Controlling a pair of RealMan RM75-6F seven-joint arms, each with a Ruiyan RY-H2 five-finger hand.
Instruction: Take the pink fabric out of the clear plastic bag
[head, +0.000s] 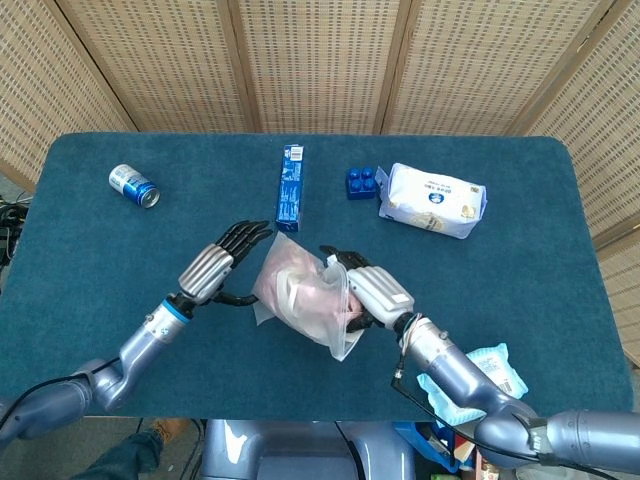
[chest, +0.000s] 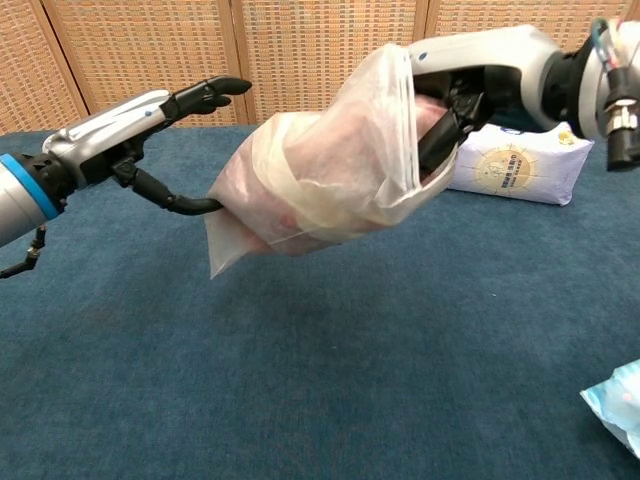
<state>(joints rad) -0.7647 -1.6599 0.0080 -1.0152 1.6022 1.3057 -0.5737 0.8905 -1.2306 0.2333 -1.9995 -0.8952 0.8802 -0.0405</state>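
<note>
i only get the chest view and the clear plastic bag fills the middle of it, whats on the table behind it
Observer: A long blue carton lies flat just beyond the clear plastic bag, apart from it.
Operator: anything beside the white pack
Observer: A blue toy block sits close by the left end of the white soft pack.
Operator: and out past my left hand
Observer: A blue and white can lies on its side at the far left, well apart from the left hand.
</note>
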